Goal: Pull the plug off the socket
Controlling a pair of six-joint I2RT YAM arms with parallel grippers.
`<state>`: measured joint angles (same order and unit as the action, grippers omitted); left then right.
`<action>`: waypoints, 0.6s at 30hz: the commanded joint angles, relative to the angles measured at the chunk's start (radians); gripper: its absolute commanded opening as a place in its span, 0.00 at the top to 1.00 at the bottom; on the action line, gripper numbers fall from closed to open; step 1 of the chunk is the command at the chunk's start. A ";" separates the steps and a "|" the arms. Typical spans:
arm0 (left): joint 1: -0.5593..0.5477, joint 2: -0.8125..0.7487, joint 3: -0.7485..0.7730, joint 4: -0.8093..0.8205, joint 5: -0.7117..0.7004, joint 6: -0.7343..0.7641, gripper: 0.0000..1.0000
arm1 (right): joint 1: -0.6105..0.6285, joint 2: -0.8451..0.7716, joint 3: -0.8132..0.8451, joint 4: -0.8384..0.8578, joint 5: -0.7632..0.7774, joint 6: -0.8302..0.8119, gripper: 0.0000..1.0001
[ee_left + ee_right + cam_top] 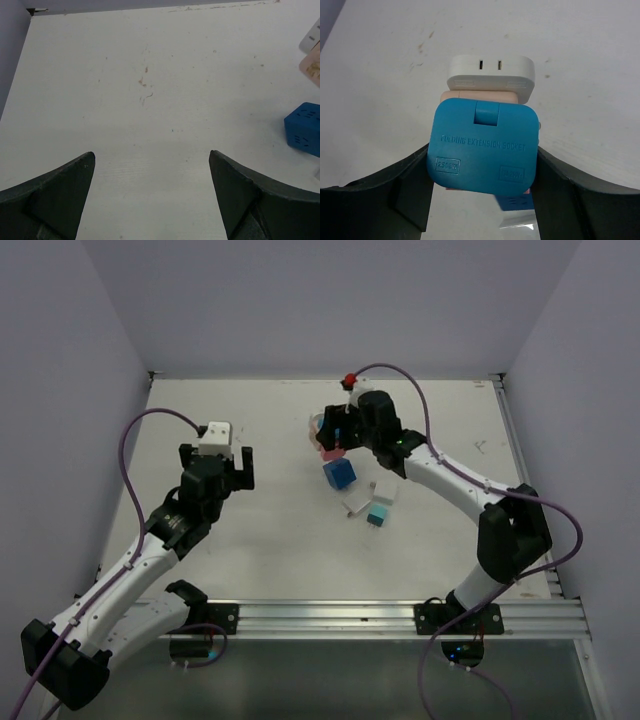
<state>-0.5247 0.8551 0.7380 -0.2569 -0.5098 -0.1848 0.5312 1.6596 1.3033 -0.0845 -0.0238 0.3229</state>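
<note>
My right gripper (483, 150) is shut on a teal-blue block marked "folding extension socket" (482, 145). A pink block (470, 95) and a white block with two slots (490, 72) are joined to it beyond the fingers. In the top view the right gripper (335, 435) holds this stack (327, 448) above the table's far middle. My left gripper (232, 465) is open and empty to the left, over bare table in the left wrist view (151, 155).
A dark blue cube socket (340, 473) lies just below the held stack and shows at the right edge of the left wrist view (303, 130). White and teal cubes (377, 512) lie beside it. Grey walls enclose the white table (260, 540).
</note>
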 commanded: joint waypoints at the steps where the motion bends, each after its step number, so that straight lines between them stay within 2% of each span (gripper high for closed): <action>1: 0.006 -0.025 0.026 0.015 0.028 -0.045 0.00 | 0.122 -0.076 -0.067 0.068 -0.096 -0.031 0.71; 4: 0.006 -0.068 0.038 -0.022 0.030 -0.088 0.00 | 0.220 -0.089 -0.129 0.078 -0.103 -0.044 0.69; 9: 0.005 -0.177 -0.032 -0.041 0.004 -0.163 0.00 | 0.363 -0.089 -0.225 0.136 -0.076 -0.059 0.66; 13: 0.006 -0.244 -0.063 -0.080 -0.031 -0.202 0.00 | 0.429 -0.072 -0.317 0.201 -0.009 -0.065 0.65; 18: 0.005 -0.255 -0.071 -0.079 -0.110 -0.168 0.00 | 0.489 -0.040 -0.378 0.291 0.051 -0.067 0.60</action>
<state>-0.5247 0.5995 0.6746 -0.3237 -0.5491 -0.3485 0.9962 1.6249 0.9310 0.0334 -0.0406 0.2749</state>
